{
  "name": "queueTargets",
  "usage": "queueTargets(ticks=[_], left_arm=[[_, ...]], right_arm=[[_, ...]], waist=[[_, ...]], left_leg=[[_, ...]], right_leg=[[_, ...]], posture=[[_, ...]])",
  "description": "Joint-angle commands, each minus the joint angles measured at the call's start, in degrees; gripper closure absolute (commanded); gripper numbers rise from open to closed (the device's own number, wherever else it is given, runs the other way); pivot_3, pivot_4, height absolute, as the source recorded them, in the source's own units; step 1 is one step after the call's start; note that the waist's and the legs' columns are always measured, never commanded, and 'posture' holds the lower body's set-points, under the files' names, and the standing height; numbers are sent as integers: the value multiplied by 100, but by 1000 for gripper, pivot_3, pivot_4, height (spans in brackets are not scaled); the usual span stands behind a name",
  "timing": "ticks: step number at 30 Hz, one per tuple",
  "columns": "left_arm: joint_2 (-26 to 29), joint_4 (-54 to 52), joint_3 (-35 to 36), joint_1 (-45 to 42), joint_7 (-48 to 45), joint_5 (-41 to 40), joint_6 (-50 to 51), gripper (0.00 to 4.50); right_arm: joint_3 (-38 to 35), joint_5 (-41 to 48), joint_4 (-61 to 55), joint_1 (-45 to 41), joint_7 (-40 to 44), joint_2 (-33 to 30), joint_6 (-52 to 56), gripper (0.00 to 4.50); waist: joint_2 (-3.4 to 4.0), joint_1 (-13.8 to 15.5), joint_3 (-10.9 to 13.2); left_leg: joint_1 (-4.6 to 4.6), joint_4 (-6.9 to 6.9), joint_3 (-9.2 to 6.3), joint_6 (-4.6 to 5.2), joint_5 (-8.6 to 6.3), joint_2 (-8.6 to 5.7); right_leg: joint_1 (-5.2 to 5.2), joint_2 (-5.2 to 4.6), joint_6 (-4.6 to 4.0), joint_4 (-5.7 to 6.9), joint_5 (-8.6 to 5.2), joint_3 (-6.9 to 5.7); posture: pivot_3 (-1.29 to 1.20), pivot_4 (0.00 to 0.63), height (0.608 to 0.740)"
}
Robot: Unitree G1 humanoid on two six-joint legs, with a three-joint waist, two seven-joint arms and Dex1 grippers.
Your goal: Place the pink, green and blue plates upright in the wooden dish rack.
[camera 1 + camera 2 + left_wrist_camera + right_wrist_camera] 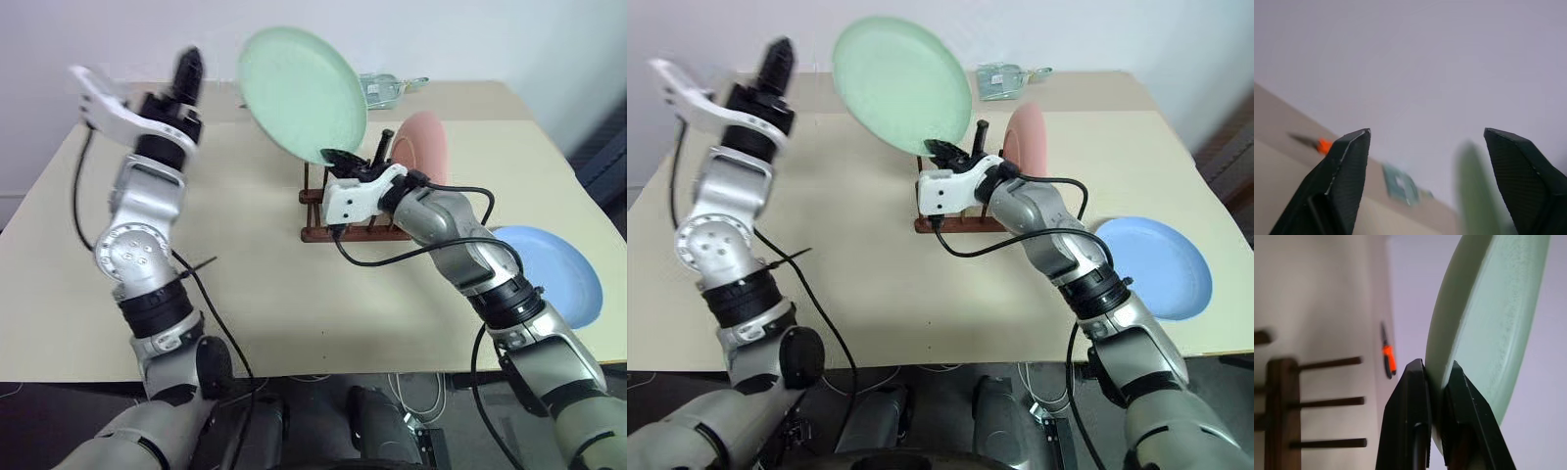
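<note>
The right gripper (1437, 382) is clamped on the lower rim of the green plate (302, 93), its two black fingers pinching the edge from either side; the plate is a smooth, round, matte disc with a shallow raised lip, held on edge and tilted above the table (255, 294). Directly beneath and just behind this gripper stands the wooden dish rack (315, 206), dark brown, with thin round pegs rising from its base bars (the pegs read as straight dowels in the right wrist view). The pink plate (426, 147) stands upright in the rack just beyond the gripper on its right side, its curved rim showing above the wrist. The blue plate (554, 269) lies flat on the pale, smooth tabletop beside the right forearm, well apart from the rack. The left gripper (1425, 161) is raised high to the left of the green plate, apart from it, its tapered, textured black fingers spread wide with nothing between them. A small greenish item (387, 88) lies at the table's far edge beyond the green plate.
</note>
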Motion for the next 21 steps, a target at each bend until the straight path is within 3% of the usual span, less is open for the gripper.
queueTargets(ticks=[1,4,9,14,21], left_arm=[[536,288,97,159,-349,426,-532,971],[1472,501,-1080,1225,-1628,1670,-863,971],[2184,20,-2581,2812,-3629,2126,-1020,971],[2615,-502,-3312,3517,-4832,2156,-936,971],[2491,-1003,-3493,3591,-5179,1984,-601,971]], right_arm=[[-877,1571,-1119,410,501,269,413,4500],[-1780,3954,-2396,992,1062,644,2170,4500],[-2787,6202,-3446,1358,379,1054,4304,4500],[-3077,6949,-3750,1577,-264,1136,5082,4500],[-3082,6961,-3399,1670,-459,917,5217,4500]], waist=[[-1,10,0],[8,6,0],[11,39,1],[30,16,10],[45,18,14]], left_leg=[[-1,1,-1,0,0,0],[2,-3,-3,18,-10,2],[-3,4,-13,33,-18,-2],[-5,-6,-12,32,-18,6],[-5,-7,-5,33,-18,7]], right_leg=[[1,1,0,0,0,0],[5,4,-1,-3,0,1],[11,2,-22,-3,-8,3],[-6,4,-35,6,-15,3],[-7,1,-34,3,-15,3]], posture=[[0,150,740],[0,150,740],[0,150,740],[0,150,740],[0,150,740]])
